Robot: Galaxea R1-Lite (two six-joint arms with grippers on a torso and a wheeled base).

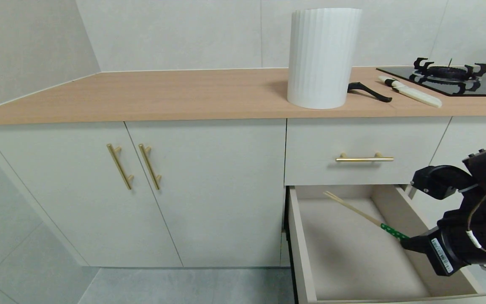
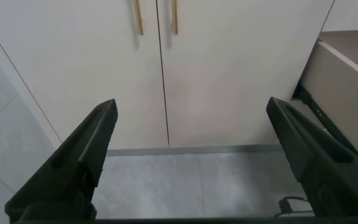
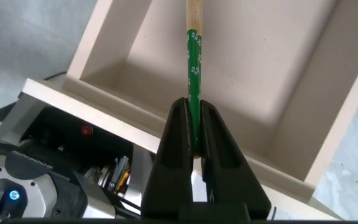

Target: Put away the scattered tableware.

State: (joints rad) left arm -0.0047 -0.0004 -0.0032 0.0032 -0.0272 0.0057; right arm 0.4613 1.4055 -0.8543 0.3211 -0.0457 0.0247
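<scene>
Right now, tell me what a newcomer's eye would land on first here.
The right gripper, shut on green-ended chopsticks, holds them slanted over the open drawer. A tall white ribbed cylinder stands on the wooden countertop, with a white knife lying near the stove.

Chopsticks (image 1: 365, 216): pale wood; green end with white dots.
My right gripper (image 1: 409, 244): black.
Drawer (image 1: 300, 245): beige.
Counter (image 1: 163, 93): light wood grain.
Canister (image 1: 321, 59): white, ribbed.
Handles (image 1: 364, 159): brass.
Knife (image 1: 411, 91): cream, black band.
</scene>
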